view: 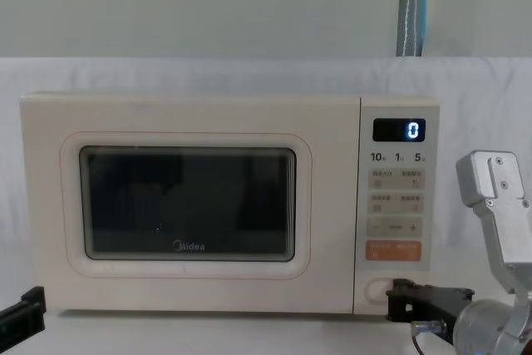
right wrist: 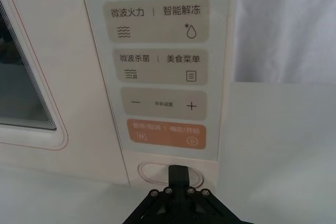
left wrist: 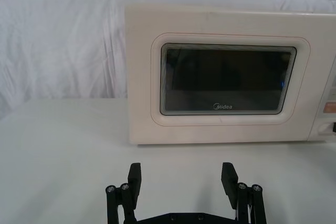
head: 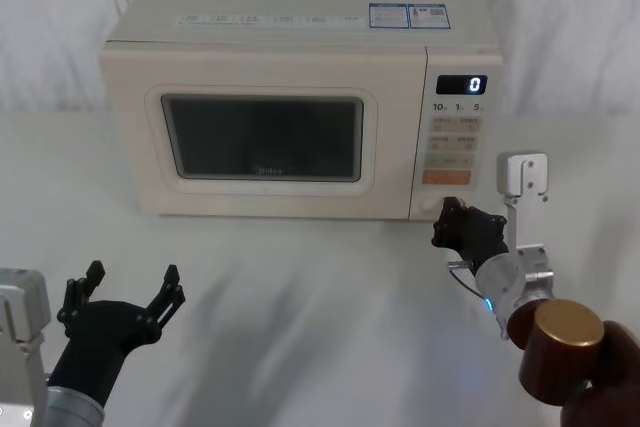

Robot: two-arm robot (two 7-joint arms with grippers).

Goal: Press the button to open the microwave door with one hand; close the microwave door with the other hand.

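The cream microwave (head: 300, 7) stands at the back of the table, its display showing 0. Its door (head: 262, 137) sits flush with the front, the dark window unlit. My right gripper (head: 447, 215) is shut, and its joined fingertips (right wrist: 178, 171) rest against the oval button (right wrist: 149, 172) at the bottom of the control panel. The chest view shows the same contact between the right gripper (view: 395, 297) and the button (view: 376, 293). My left gripper (head: 133, 282) hangs open, holding nothing, low at the front left and well short of the door (left wrist: 228, 77).
The table is white and smooth, and a white curtain hangs behind. An orange key pair (right wrist: 166, 134) sits just above the button. The right wrist's silver bracket (head: 525, 175) stands beside the control panel. Bare table lies between the left gripper and the microwave.
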